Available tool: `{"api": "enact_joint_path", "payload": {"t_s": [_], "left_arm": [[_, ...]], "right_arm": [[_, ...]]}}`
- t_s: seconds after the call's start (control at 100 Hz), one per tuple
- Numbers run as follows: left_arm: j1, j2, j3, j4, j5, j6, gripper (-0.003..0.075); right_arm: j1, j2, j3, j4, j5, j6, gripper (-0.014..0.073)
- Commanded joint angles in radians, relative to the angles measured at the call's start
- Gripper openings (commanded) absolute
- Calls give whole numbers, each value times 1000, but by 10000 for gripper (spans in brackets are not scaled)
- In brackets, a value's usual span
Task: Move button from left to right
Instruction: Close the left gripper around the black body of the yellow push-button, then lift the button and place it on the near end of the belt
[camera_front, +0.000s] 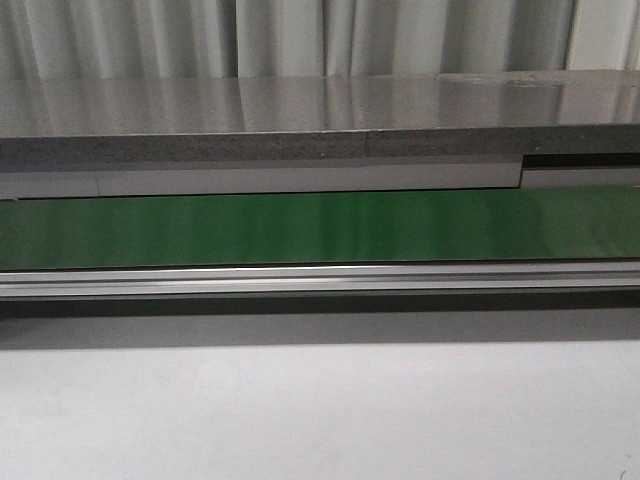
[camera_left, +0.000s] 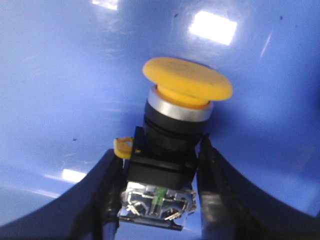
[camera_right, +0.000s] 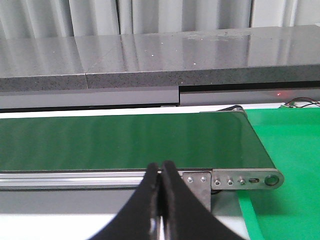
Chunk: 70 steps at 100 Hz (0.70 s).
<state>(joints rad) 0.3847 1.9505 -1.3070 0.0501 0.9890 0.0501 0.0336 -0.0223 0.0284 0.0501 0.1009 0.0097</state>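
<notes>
The button (camera_left: 187, 82) has a round yellow cap on a black body with a clear base and a green part. It shows only in the left wrist view, against a glossy blue surface (camera_left: 60, 75). My left gripper (camera_left: 159, 162) is shut on the button, its black fingers (camera_left: 107, 185) pressed against both sides of the black body and clear base. My right gripper (camera_right: 161, 167) is shut with nothing between its fingers, hanging in front of the conveyor's metal rail (camera_right: 75, 177). Neither arm appears in the front view.
A long green conveyor belt (camera_front: 320, 228) runs left to right behind an aluminium rail (camera_front: 320, 280), with a white tabletop (camera_front: 320, 410) in front. The belt ends at a roller (camera_right: 272, 180) beside a bright green mat (camera_right: 287, 150). A grey stone counter (camera_front: 300, 110) lies behind.
</notes>
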Motion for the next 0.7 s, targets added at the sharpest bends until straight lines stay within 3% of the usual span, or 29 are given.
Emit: {"api": "enact_joint_path", "payload": {"t_s": [0.0, 0.3, 0.69], "left_arm": [[1, -41, -62, 1, 52, -2, -20], [1, -101, -205, -14, 150, 23, -20], [-51, -162, -221, -232, 166, 104, -20]], "right_arm": [[-2, 14, -16, -12, -82, -10, -67], [-2, 14, -16, -12, -82, -10, -67], [-2, 14, -16, -12, -82, -10, -67]]}}
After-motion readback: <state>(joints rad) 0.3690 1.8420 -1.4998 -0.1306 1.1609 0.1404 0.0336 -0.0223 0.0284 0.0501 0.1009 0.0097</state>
